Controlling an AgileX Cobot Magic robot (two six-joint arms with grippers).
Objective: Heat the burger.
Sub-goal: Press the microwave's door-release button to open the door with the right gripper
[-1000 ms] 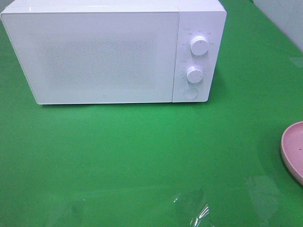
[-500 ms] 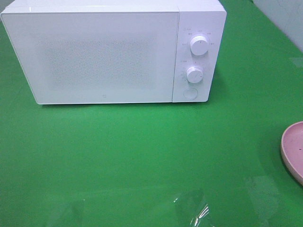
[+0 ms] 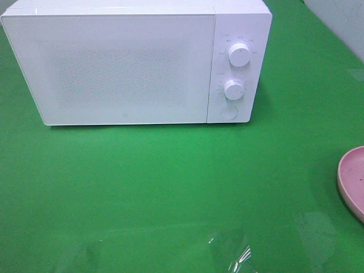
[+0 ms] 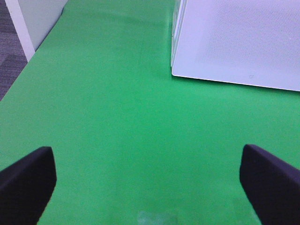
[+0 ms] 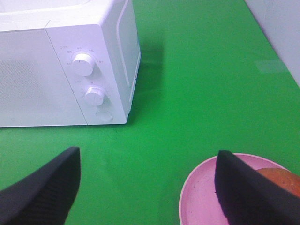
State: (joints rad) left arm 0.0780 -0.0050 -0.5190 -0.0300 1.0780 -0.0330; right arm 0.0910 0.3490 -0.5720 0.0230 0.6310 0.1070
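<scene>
Two grippers checked, both empty.

At the rear of the flat green worktop (image 3: 170, 182): boxy white microwave oven (image 3: 125, 68), door shut, speckled window panel across the front. On the control strip at its right side, in one column: upper round white knob (image 3: 239, 54), lower round white knob (image 3: 234, 89), round white button (image 3: 228, 112) beneath.

For the left gripper (image 4: 146, 157): dark padded fingers (image 4: 28, 183) spread wide apart, only bare green worktop between them, a lower front corner of the microwave oven ahead and clear of the pads.

For the right gripper (image 5: 147, 159): dark fingers (image 5: 44, 187) likewise well apart, gripping nothing, poised above the worktop with the microwave oven's control side ahead.

At the right edge of the high view: round pink plate (image 3: 354, 179), cut off by the frame, lying flat on the worktop and well apart from the microwave oven.

From the right wrist view: round burger (image 5: 283, 180) with glossy orange-brown bun resting on the pink plate, mostly hidden behind one finger of the right gripper. Fillings not discernible. Contact between that finger and the burger: cannot tell.
</scene>
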